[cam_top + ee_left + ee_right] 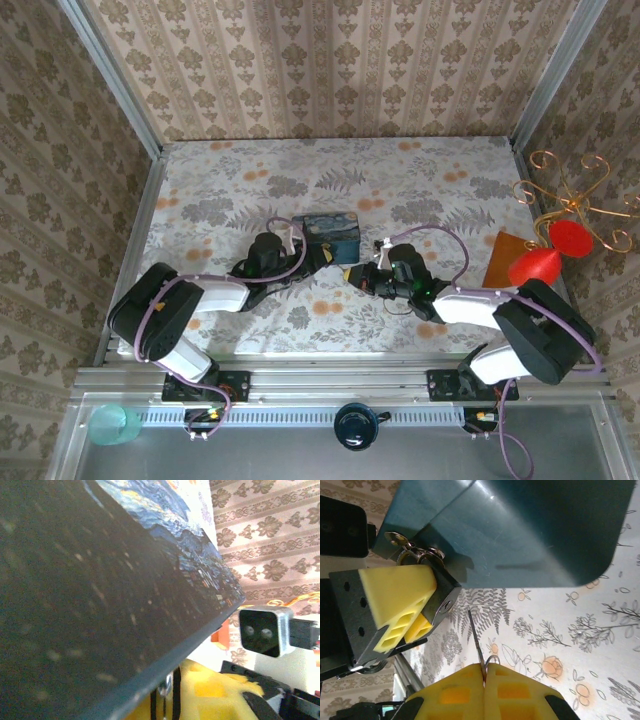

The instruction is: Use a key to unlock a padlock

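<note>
Floral tabletop (450,170), damask-papered walls (330,60)

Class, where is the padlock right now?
Right wrist view, left of centre: the padlock sits in the left pincer, under the blue tin, beside the key.

key (476,640) jutting out from between right fingers (455,690), padlock (445,597) half covered by left fingers (395,595), tin (100,605) blurred, cut off
</note>
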Robot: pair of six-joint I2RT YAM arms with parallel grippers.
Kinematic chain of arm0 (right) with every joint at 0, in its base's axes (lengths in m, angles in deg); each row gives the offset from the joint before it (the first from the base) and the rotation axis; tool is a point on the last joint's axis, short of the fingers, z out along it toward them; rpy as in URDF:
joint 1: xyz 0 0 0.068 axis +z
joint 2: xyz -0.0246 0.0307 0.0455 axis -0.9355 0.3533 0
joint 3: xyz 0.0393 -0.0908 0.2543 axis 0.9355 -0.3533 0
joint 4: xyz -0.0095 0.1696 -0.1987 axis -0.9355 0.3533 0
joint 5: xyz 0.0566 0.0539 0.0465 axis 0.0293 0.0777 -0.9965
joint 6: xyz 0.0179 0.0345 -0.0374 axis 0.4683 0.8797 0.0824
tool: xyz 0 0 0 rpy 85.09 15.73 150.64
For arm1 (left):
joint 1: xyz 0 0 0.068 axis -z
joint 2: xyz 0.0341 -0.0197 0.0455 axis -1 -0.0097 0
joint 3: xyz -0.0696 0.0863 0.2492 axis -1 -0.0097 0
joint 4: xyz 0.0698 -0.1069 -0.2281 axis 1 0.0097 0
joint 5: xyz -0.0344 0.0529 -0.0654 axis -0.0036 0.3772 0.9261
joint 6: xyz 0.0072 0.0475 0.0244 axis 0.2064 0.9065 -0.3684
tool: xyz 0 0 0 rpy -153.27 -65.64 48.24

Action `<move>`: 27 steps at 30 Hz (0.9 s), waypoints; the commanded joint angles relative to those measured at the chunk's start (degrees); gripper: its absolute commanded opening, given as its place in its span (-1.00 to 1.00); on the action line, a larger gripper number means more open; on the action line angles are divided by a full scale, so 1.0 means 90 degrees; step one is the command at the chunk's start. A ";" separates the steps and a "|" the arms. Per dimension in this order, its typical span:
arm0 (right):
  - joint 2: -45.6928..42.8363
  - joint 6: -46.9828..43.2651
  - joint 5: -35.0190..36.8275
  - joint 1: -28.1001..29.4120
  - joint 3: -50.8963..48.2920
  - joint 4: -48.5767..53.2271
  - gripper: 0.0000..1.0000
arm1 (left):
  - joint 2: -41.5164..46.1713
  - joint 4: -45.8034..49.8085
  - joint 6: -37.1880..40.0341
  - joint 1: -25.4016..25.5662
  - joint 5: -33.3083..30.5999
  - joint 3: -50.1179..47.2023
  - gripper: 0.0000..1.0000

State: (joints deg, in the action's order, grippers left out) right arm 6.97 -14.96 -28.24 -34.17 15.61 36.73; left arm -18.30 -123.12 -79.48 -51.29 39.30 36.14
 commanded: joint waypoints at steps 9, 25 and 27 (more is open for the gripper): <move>0.0444 0.0467 -0.0690 -0.0252 -0.0243 -0.1660 -1.00 | 0.0225 -0.0765 -0.0538 -0.0069 0.0334 -0.0077 -1.00; 0.0321 0.0244 -0.0915 -0.0271 -0.0216 -0.2075 -1.00 | 0.0284 -0.1033 -0.0998 -0.0079 0.0529 0.0078 -1.00; 0.0325 0.0262 -0.0941 -0.0271 -0.0233 -0.2168 -1.00 | 0.0304 -0.1007 -0.0988 -0.0084 0.0522 0.0079 -1.00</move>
State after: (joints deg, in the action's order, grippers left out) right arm 11.15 -11.87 -35.01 -36.32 13.69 21.02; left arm -17.67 -127.44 -87.50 -52.04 41.22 35.57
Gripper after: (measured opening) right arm 0.067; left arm 0.146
